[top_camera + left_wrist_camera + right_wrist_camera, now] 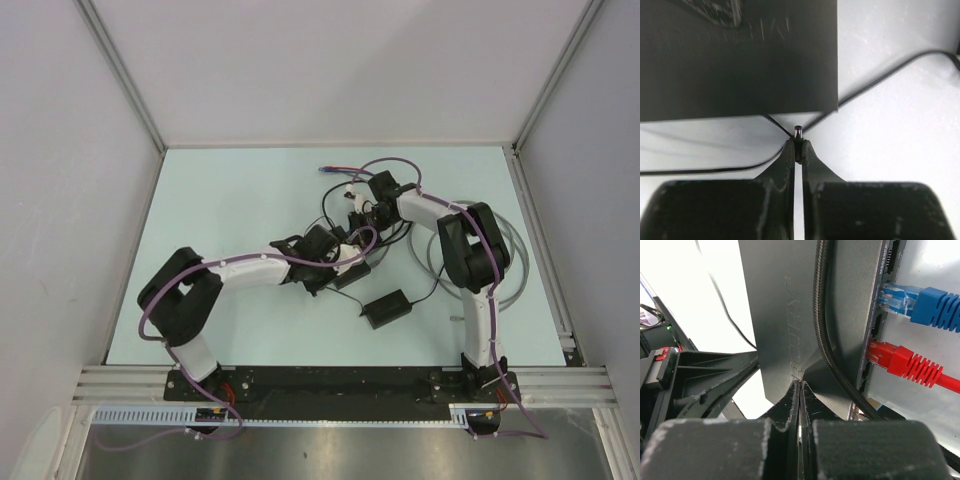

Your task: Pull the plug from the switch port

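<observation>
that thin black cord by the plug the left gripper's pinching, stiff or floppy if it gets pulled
Probably floppy: the thin black cord lies in a loose curve on the table. It likely weighs little and should simply trail after the plug held in the left gripper.

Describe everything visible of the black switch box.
The switch is a flat, matte black box with embossed lettering on its face. One edge has a row of ports; a blue plug and a red plug sit in two. A braided black cable crosses its face. The right gripper, shut, meets its near corner. The left gripper pinches a barrel plug just clear of its edge.
</observation>
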`<act>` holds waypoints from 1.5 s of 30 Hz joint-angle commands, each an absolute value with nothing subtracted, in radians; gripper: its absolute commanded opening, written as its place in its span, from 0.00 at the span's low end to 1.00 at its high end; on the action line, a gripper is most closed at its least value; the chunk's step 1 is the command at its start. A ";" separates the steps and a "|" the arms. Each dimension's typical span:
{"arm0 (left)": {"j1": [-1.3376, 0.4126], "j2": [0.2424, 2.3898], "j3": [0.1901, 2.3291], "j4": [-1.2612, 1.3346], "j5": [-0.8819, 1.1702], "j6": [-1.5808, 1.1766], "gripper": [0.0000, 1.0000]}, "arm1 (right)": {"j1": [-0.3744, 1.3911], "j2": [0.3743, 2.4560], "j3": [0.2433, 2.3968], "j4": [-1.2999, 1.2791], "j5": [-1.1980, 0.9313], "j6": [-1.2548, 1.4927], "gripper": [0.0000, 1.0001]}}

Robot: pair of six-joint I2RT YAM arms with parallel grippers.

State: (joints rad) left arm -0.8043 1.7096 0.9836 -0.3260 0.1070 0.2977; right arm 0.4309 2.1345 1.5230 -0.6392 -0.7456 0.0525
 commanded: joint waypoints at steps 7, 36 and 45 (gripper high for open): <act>-0.795 1.435 0.960 -0.534 0.350 0.299 0.00 | 0.400 2.028 1.514 -0.664 -0.681 -0.055 0.03; -0.311 1.453 1.166 -0.495 0.304 0.192 0.96 | 0.443 1.859 1.477 -0.750 -0.449 -0.391 0.48; -0.313 1.520 1.233 -0.488 0.377 0.060 0.92 | 0.520 2.002 1.580 -0.649 -0.410 -0.537 0.50</act>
